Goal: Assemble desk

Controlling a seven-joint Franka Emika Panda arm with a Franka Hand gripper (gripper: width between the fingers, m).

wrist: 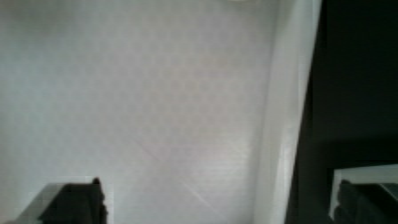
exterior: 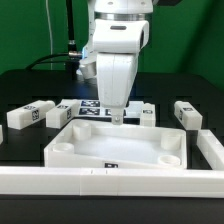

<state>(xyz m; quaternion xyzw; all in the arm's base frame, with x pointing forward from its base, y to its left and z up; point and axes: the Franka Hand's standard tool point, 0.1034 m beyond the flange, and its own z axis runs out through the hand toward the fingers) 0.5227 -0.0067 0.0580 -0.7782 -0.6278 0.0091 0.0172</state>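
Observation:
The white tabletop (exterior: 115, 148) lies upside-down on the black table, with its raised rim and corner sockets showing. My gripper (exterior: 118, 119) hangs straight down at the middle of its far rim. In the wrist view the tabletop (wrist: 143, 100) fills most of the picture, and its rim (wrist: 285, 120) runs between my two fingers. My gripper (wrist: 217, 205) is open, with one finger over the tabletop's inside and the other over the black table outside. Several white legs with tags lie behind: two at the exterior view's left (exterior: 28, 116) (exterior: 65, 112) and two at its right (exterior: 143, 112) (exterior: 186, 113).
The marker board (exterior: 92, 105) lies flat behind the tabletop, under the arm. A long white border rail (exterior: 100, 181) runs along the front and up the exterior view's right side (exterior: 211, 148). Black cables hang at the back left.

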